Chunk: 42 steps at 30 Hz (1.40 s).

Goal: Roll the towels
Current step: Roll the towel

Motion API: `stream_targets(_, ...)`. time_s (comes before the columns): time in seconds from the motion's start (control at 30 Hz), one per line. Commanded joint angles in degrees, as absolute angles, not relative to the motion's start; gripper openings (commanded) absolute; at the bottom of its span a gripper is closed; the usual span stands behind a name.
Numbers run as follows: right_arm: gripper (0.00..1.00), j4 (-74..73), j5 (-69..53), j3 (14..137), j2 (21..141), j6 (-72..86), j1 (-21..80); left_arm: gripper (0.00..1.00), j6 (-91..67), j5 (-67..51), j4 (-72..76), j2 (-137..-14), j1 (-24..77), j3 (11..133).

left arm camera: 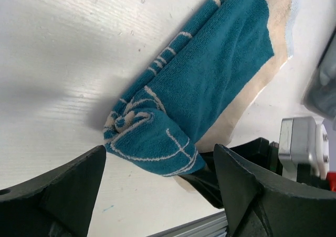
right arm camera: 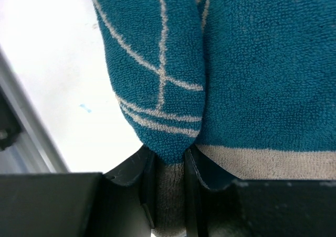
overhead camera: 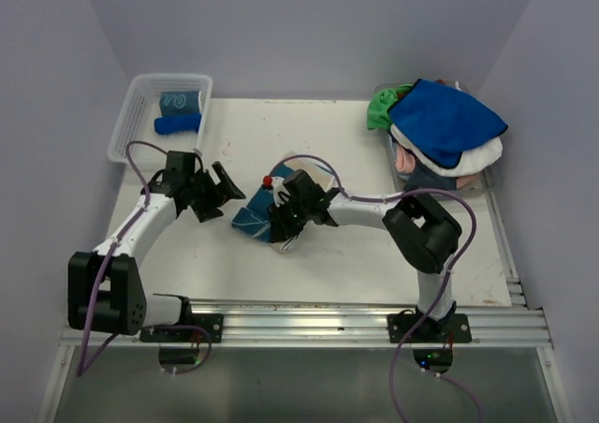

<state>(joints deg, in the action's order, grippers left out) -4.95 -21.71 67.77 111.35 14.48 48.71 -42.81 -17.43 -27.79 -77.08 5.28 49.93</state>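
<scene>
Right wrist view has my right claw (right arm camera: 167, 166) clenched on the teal towel (right arm camera: 252, 64), a doubled-over end of cloth pinched between the two fingers, I judge so the started roll cannot spring loose. Top view puts that towel in the middle of the bench (overhead camera: 374, 264), partly rolled. My left claw (overhead camera: 227, 194) is just beside its left end, released and spread wide, holding nothing. Left wrist view shows the curled end lying between those open fingers, touched by neither. It stands there, I reckon, ready to take the roll's other end. Counted: one towel on the bench being worked. Two rolled towels (overhead camera: 178, 123) lie in the clear basket (overhead camera: 126, 133) at the far left corner, one teal and one blue, put away as finished. A heap of towels (overhead camera: 445, 123) waits at the far right, blue on top with white, green and pink showing, so at least four, though I cannot count it exactly
</scene>
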Motion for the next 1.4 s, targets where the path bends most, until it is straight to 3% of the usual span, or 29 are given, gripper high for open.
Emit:
stream_targets(0.0, 0.00, -6.15, -31.88, 67.59, 110.47, 20.11, 47.20, 0.88, -42.19, -19.85, -27.52, -74.19, 5.01, 46.59)
stream_targets(0.13, 0.01, -7.12, -36.38, 69.52, 111.97, 22.32, 45.18, 0.94, -43.50, -21.01, -25.23, -72.42, 6.58, 41.67)
stream_targets(0.4, 0.01, -8.09, -37.09, 70.49, 112.76, 22.76, 44.38, 0.96, -50.17, -20.66, -15.05, -74.00, 10.98, 36.13)
stream_targets(0.7, 0.01, -8.52, -36.48, 69.87, 112.33, 21.89, 44.30, 0.85, -56.25, -16.79, -5.11, -77.34, 11.60, 31.99)
stream_targets(0.8, 0.04, -10.63, -35.43, 70.40, 111.89, 20.31, 44.47, 0.71, -56.51, -17.22, -5.27, -80.68, 11.78, 33.39)
stream_targets(0.9, 0.17, -12.56, -32.19, 70.75, 110.92, 18.47, 44.47, 0.58, -56.86, -16.88, -6.67, -82.70, 12.30, 34.45)
stream_targets(0.93, 0.34, -14.40, -31.65, 71.10, 110.22, 18.02, 44.47, 0.50, -56.95, -16.79, -7.03, -82.88, 12.48, 34.63)
stream_targets(1.0, 0.54, -16.51, -30.24, 71.63, 109.17, 16.10, 44.65, 0.43, -56.69, -16.44, -9.04, -82.88, 12.66, 35.15)
stream_targets(1.03, 0.64, -18.09, -28.76, 71.89, 107.59, 15.56, 44.82, 0.33, -56.60, -16.17, -10.01, -82.88, 12.66, 35.85)
stream_targets(1.1, 0.71, -19.24, -25.68, 71.89, 105.65, 14.25, 45.52, 0.21, -56.34, -15.91, -12.29, -82.71, 12.66, 36.47)
stream_targets(1.13, 0.74, -20.21, -22.27, 71.89, 104.60, 13.89, 46.31, 0.09, -56.25, -15.91, -12.91, -82.71, 12.66, 36.56)
stream_targets(1.2, 0.75, -21.44, -17.25, 72.07, 101.79, 12.05, 47.89, 0.02, -56.08, -16.43, -13.97, -82.79, 12.66, 36.56)
stream_targets(1.37, 0.75, -20.83, 3.11, 72.07, 97.30, 5.37, 58.34, 0.00, -55.64, -17.14, -16.17, -83.67, 12.66, 37.09)
